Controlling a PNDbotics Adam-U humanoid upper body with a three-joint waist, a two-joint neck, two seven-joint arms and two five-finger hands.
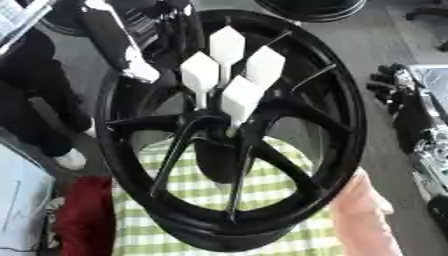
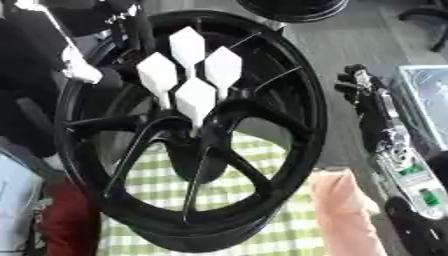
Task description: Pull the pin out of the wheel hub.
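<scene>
Black alloy wheel hub (image 1: pixel 229 131) stands tilted on the green-checked cloth (image 1: pixel 289 235), filling mid-frame. Four white diamond-headed pins (image 1: pixel 227 70) remain seated above its centre, toward twelve o'clock; judged not yet extracted. Right hand (image 2: pixel 363 82) shows at three o'clock, well apart, fingers seemingly relaxed, holding nothing. Left hand visible at upper left. Pink object (image 1: pixel 363 215) at five o'clock touches the rim.

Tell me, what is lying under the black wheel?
Under the black wheel a green and white checked cloth shows through the gaps between the spokes and below the rim. The rim and spokes cover part of the cloth, and the cloth hides whatever surface is beneath it.
</scene>
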